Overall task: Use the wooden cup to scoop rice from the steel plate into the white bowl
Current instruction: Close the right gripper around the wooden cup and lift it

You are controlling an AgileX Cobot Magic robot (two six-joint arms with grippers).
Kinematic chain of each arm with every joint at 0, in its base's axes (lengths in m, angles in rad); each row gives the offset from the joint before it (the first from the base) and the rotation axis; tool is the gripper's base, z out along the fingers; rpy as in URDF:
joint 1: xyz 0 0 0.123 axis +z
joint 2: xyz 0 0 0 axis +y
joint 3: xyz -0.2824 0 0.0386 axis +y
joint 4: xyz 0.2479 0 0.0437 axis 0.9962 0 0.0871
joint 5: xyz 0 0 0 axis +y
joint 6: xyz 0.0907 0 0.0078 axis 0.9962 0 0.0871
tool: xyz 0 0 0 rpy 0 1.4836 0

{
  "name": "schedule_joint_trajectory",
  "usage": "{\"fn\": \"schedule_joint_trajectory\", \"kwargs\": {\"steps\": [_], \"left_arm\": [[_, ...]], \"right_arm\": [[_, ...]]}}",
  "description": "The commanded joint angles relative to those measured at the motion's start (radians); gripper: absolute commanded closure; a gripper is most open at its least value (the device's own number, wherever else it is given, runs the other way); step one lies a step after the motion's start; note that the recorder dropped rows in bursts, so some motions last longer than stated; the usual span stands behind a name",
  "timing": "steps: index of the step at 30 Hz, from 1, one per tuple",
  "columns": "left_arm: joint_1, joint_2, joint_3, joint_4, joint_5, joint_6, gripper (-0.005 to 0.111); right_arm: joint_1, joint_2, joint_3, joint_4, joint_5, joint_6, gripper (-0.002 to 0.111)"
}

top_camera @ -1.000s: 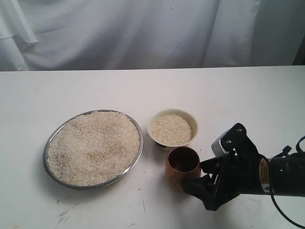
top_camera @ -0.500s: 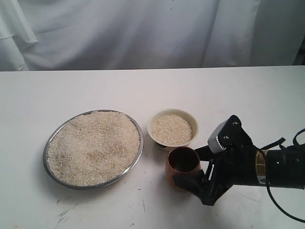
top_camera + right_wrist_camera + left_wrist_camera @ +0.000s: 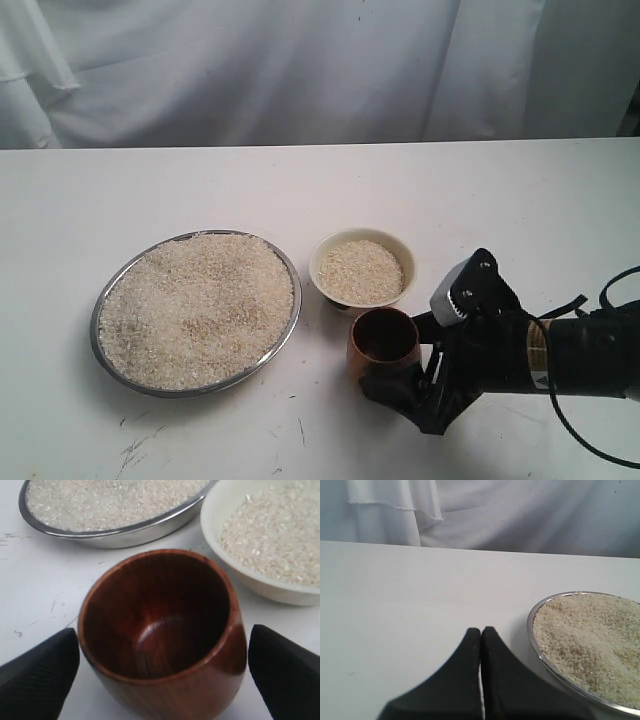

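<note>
- Now the right end effector (image 3: pixel 160 652) has slid left; its fingers, apart, flank the cup (image 3: pixel 383 340) at lower centre without touching it.
- A grasp looks next; no scoop is under way.
- The left end effector (image 3: pixel 481 645) has its fingers together, beside the plate (image 3: pixel 97 320) of rice (image 3: pixel 195 305).
- The white desk (image 3: pixel 500 200) is scuffed, with a curtain (image 3: pixel 300 70) behind.

The right tool (image 3: pixel 161 680) is straddling the wooden cup (image 3: pixel 383 342), its fingers (image 3: pixel 37 672) spread wide and leaving a gap on each side. The white bowl (image 3: pixel 260 587) is crowding the cup from just beyond, nearly touching it. The steel plate (image 3: pixel 125 536) is standing near, opposite the arm. The desk (image 3: pixel 300 185) is lying open beyond both dishes.
</note>
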Motion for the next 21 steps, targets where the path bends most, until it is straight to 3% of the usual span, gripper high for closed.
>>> {"fn": "schedule_joint_trajectory", "kwargs": {"steps": [1,14,21], "left_arm": [[0.002,-0.004,0.005,-0.002,-0.007,0.0,0.107],[0.002,-0.004,0.005,-0.002,-0.007,0.0,0.107],[0.002,-0.004,0.005,-0.002,-0.007,0.0,0.107]], "right_arm": [[0.002,0.055,-0.032,-0.018,-0.054,-0.001,0.025],[0.002,0.055,-0.045,-0.021,-0.02,0.016,0.025],[0.042,0.053,-0.045,-0.02,-0.008,-0.003,0.046]]}}
